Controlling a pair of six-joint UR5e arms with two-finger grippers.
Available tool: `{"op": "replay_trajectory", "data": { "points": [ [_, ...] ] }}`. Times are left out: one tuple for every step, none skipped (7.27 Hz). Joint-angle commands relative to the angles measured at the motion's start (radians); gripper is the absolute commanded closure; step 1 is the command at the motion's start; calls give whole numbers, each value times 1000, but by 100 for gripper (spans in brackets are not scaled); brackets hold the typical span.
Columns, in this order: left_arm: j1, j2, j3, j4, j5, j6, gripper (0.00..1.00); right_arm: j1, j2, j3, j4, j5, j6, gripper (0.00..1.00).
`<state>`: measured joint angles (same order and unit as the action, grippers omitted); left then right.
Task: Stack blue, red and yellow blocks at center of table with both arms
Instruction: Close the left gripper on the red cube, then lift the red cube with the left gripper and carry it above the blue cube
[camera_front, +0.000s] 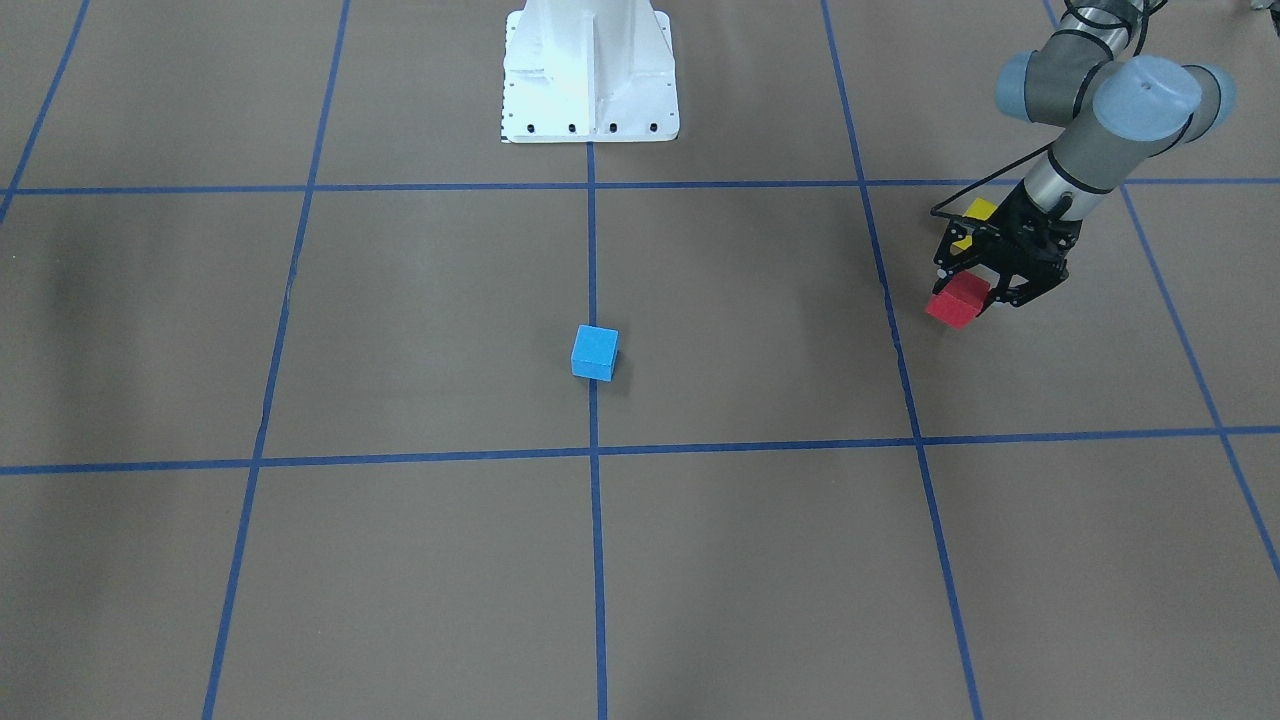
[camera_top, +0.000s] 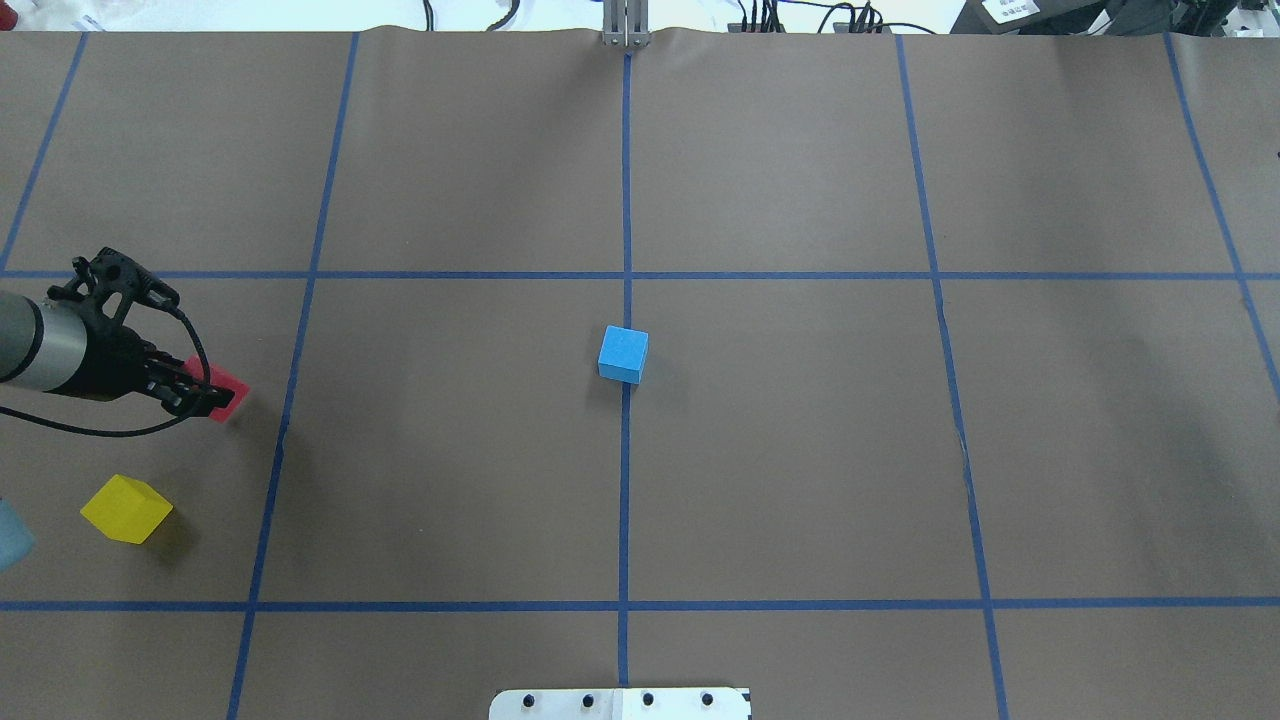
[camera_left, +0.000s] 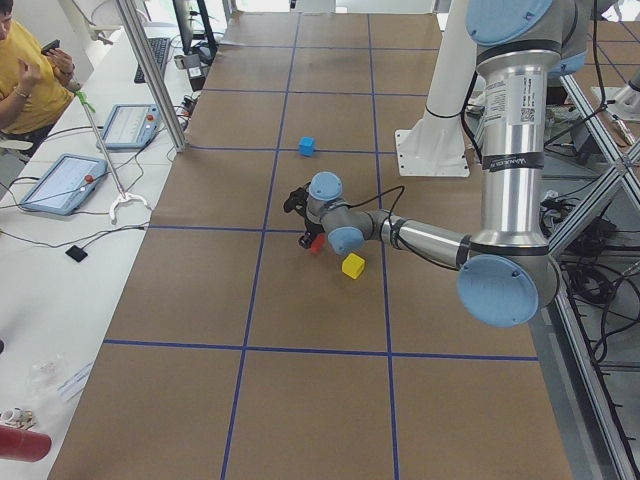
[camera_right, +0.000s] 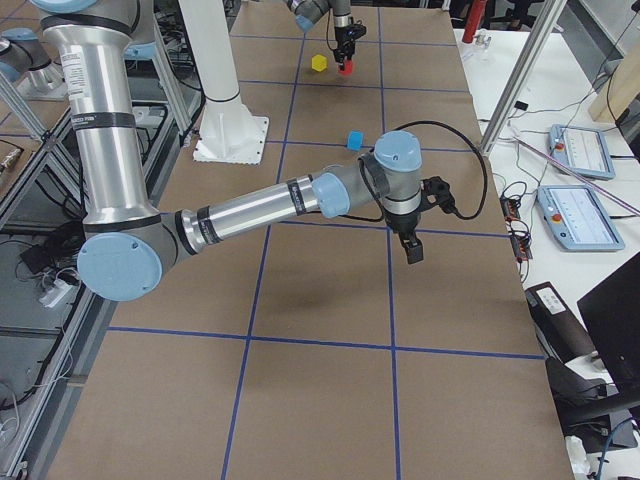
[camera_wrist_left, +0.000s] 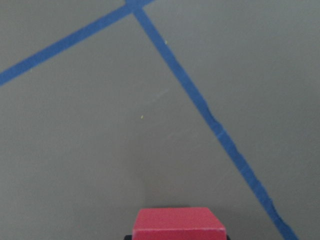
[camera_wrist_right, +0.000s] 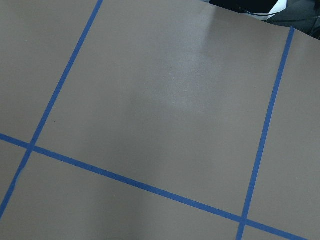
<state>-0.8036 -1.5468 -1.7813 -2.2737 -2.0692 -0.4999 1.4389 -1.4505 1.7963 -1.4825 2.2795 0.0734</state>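
The red block (camera_front: 958, 300) sat pinched in the left gripper (camera_top: 205, 395), well to the robot's left of the blue block (camera_front: 594, 353); the yellow block (camera_top: 125, 508) lay farther out that way. I couldn't tell whether the right gripper (camera_right: 413, 250), on the blue block's other side, was clenched.

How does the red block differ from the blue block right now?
The red block is clamped in the left gripper; the blue block sits free. The red block is far off on the robot's left; the blue block is at the centre of the table, on a tape line. Both are similar-sized cubes.
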Motion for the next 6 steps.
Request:
{"op": "replay_trajectory", "data": {
  "points": [
    [-34,-222,-101,394,-11,-5,100,0,-28,-6,-2,0,9,1],
    [-32,-401,-87,595,-6,-17,100,1,-43,-15,-4,0,11,1],
    [-29,-530,-63,728,-8,-22,100,2,-74,-28,2,-3,5,0],
    [-19,-640,7,753,-6,-129,100,2,-106,-25,11,2,-6,0],
    [50,-751,102,752,26,-229,100,2,-111,-23,8,5,-1,0],
    [107,-865,214,749,111,-297,100,3,-111,-23,8,3,0,0]
  ]
}}
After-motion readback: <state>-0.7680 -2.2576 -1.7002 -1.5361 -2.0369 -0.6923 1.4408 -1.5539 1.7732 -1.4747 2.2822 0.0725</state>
